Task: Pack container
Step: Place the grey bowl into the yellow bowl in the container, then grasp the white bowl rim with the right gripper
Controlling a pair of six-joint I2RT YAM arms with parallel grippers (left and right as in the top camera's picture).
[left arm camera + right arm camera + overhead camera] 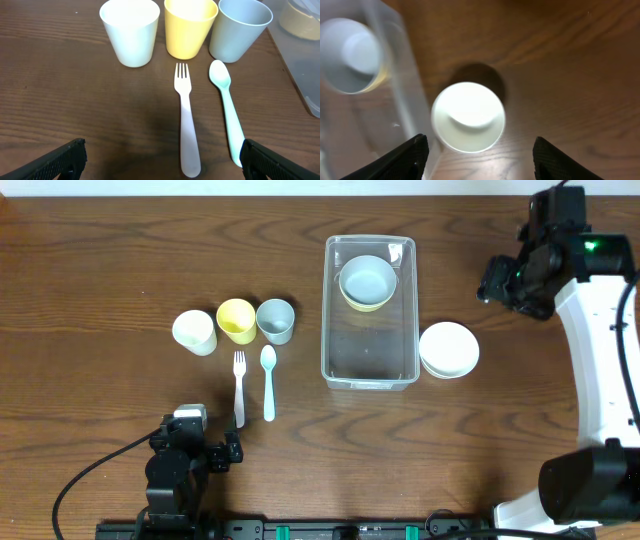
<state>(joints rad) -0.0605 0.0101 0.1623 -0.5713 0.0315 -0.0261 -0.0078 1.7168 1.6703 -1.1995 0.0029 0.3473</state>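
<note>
The clear plastic container [369, 370] stands right of centre and holds a grey bowl [368, 278] nested in a yellow bowl at its far end; it also shows in the right wrist view [402, 85]. A white bowl [448, 349] sits on the table just right of it, and below my right gripper [479, 162] in the right wrist view [468, 116]. That gripper is open and empty, high above the table [500, 280]. My left gripper [162, 162] is open and empty near the front edge [190, 450], with the fork handle between its fingers' span.
A white cup [194, 332], yellow cup [236, 320] and grey cup [275, 320] stand in a row left of the container. A white fork [239, 387] and a mint spoon [268, 382] lie in front of them.
</note>
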